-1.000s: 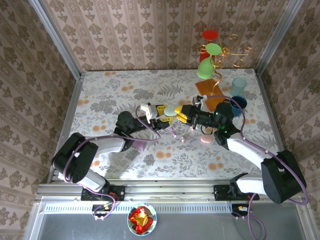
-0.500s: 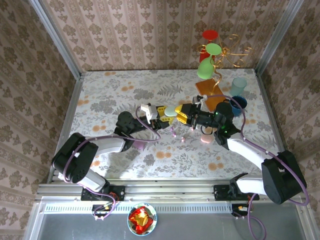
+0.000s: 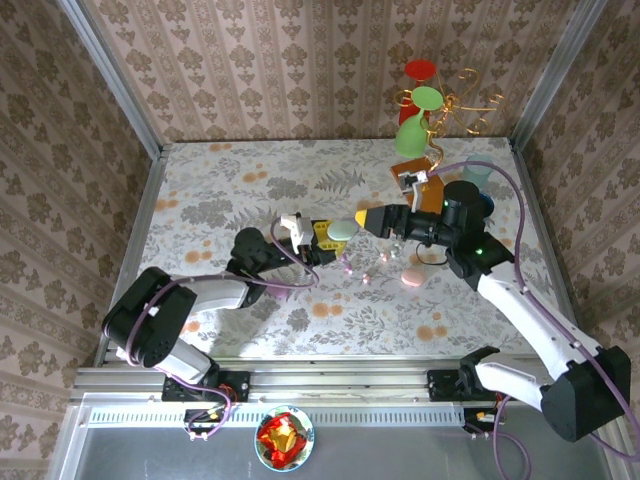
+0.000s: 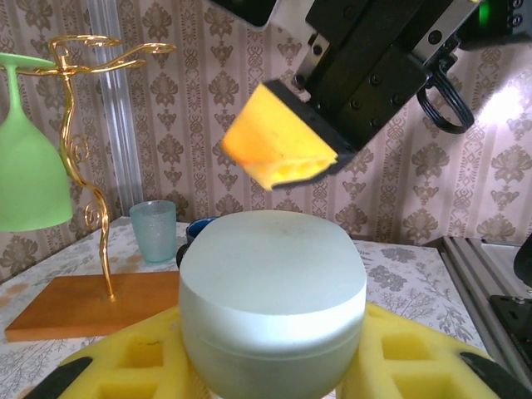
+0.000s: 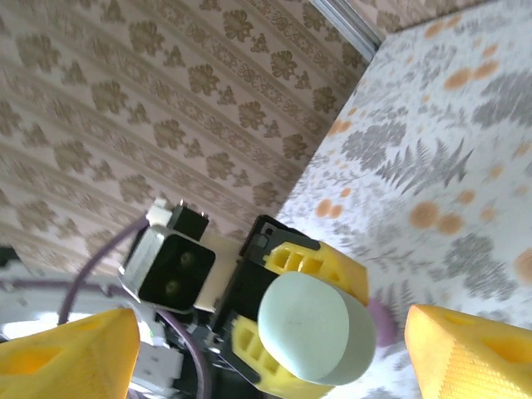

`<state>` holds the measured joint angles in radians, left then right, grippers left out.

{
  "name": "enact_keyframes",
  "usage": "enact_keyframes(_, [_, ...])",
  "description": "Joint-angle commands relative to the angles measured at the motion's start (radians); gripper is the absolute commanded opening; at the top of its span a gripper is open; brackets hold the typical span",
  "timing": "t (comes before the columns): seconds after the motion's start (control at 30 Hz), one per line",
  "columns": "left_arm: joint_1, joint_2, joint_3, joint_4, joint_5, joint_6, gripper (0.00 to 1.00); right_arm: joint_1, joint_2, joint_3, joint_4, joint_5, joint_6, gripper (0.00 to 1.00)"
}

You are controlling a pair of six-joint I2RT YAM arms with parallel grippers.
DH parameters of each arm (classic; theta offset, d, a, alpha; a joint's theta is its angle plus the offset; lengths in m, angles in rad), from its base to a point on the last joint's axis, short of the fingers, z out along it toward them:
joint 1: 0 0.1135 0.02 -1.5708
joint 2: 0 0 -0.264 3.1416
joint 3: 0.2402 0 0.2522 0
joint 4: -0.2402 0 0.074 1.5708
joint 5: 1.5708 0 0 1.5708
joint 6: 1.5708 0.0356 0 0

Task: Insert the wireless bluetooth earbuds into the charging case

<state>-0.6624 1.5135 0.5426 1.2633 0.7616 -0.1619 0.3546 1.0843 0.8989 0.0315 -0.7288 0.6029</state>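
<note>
Clenched in the left fingers (image 4: 407, 370) — a mint charging case (image 4: 273, 299), lid shut, near table (image 3: 220, 190) centre. Spread empty at its 3 o'clock — the right fingers (image 5: 474, 357). Scattered at its 6 o'clock, tiny earbuds (image 3: 347, 262). Hold case steady; open lid before pinching any bud.

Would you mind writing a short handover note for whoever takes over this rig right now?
Left gripper: shut on the mint charging case, which sits lid closed between its yellow fingers.
Right gripper: open and empty, hovering just beside that case.
Earbuds: tiny, lying loose on the table below the held case. A pink case lies to their right.
Done: the mint case is grasped. No bud is seen in any case.
Left: open the lid, pick up the buds and seat them.
</note>
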Motion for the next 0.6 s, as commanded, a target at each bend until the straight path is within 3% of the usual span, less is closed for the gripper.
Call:
enact_keyframes(0.0, [0.014, -0.039, -0.007, 0.027, 0.049, -0.027, 0.33, 0.022, -0.011, 0.040, -0.217, 0.057, -0.439, 0.86])
enact_keyframes(0.1, [0.016, -0.042, -0.009, 0.027, 0.056, -0.032, 0.33, 0.064, -0.023, 0.032, -0.199, 0.143, -0.597, 0.87])
enact_keyframes(0.2, [0.015, -0.047, -0.014, 0.027, 0.060, -0.033, 0.33, 0.091, -0.007, 0.044, -0.210, 0.190, -0.660, 0.89])
enact_keyframes(0.57, [0.018, -0.052, -0.007, 0.027, 0.067, -0.047, 0.33, 0.129, 0.021, 0.033, -0.155, 0.268, -0.696, 0.92])
